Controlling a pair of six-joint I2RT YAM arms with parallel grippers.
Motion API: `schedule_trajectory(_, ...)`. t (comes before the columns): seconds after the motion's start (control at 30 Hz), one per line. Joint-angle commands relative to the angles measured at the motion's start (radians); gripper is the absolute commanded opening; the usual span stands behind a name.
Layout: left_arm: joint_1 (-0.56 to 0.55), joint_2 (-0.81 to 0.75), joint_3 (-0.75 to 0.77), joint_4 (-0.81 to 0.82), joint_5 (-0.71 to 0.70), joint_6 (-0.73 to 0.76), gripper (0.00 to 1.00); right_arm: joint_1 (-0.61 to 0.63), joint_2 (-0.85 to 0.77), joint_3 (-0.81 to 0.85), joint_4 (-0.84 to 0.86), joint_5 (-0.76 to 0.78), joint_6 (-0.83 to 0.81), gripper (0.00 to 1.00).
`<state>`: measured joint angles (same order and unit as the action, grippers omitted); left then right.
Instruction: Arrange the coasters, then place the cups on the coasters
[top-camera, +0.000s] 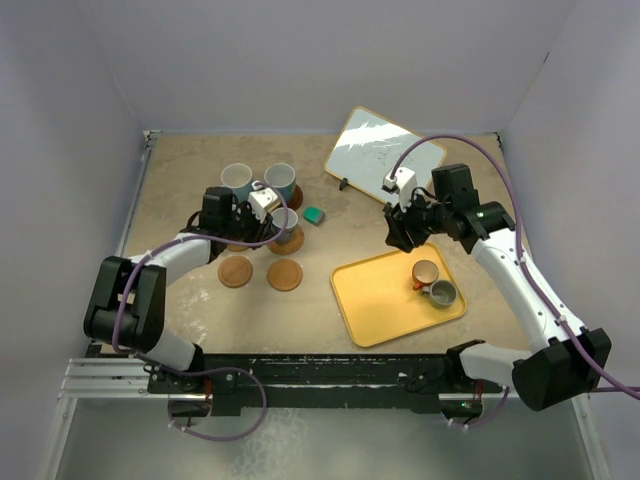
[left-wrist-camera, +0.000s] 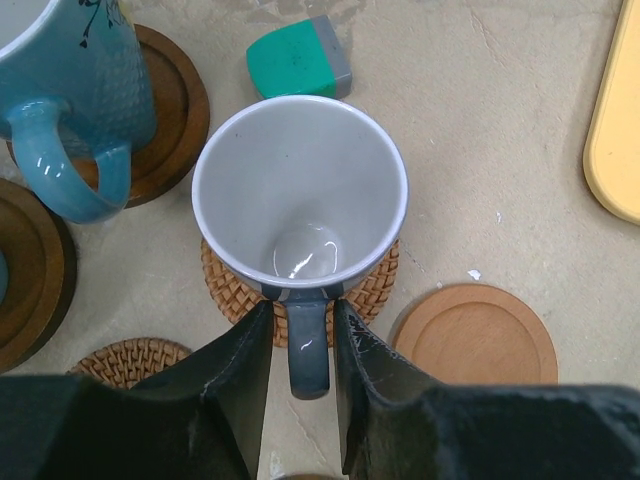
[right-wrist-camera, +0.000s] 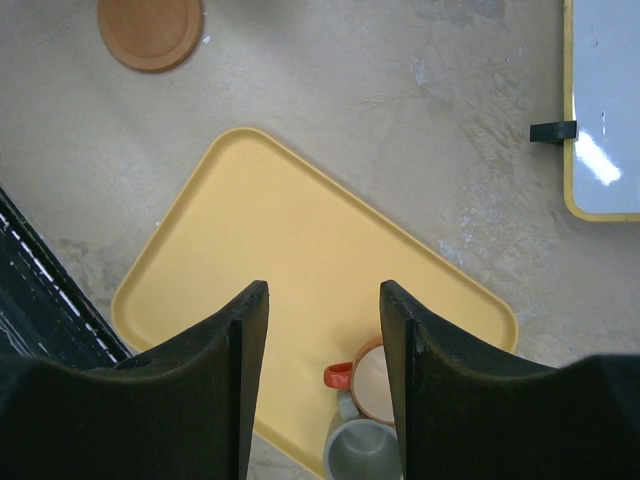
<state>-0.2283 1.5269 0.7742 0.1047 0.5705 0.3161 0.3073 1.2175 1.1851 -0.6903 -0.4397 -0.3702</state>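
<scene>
The left claw (left-wrist-camera: 303, 312) is only narrowly parted. Its two black fingers (left-wrist-camera: 240, 385) straddle the dark handle of a grey ceramic cup with a pale inside (left-wrist-camera: 300, 180), and a sliver of gap shows on one side of the handle. That cup stands upright on a round woven rattan coaster (left-wrist-camera: 378, 288) near the middle of the beige tabletop (top-camera: 180, 200).

Behind it, a blue ceramic cup with a looped handle (left-wrist-camera: 75, 90) sits on a dark brown wooden coaster with concentric rings (left-wrist-camera: 175, 110). A light blue cup (top-camera: 237, 180) stands just beside it, on the left in the top view. A small teal block (left-wrist-camera: 298, 60) lies near the grey cup's far rim.

Two coasters lie bare on the near side of the grey cup. Both are smooth light orange-brown wooden discs (left-wrist-camera: 475, 335).

The right claw (right-wrist-camera: 322, 290) stands partly open with nothing between its fingers, and it hangs above a yellow rectangular tray (right-wrist-camera: 290, 240). An orange-tan cup (right-wrist-camera: 372, 385) and a smaller grey cup (right-wrist-camera: 360, 452) stand touching each other at one corner of the tray. A yellow-framed whiteboard (top-camera: 385, 148) lies at the far right of the tabletop.
</scene>
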Motion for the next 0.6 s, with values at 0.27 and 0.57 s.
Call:
schedule_trajectory(0.27,0.006,-0.056,0.025,-0.039,0.008,0.043,0.29,-0.005,-0.001,0.003,0.007,-0.015,-0.01,0.51)
schedule_trajectory(0.57,0.005,-0.028,0.049,-0.079,0.01,0.038,0.32,-0.005,0.001,0.001,0.005,-0.011,-0.019,0.51)
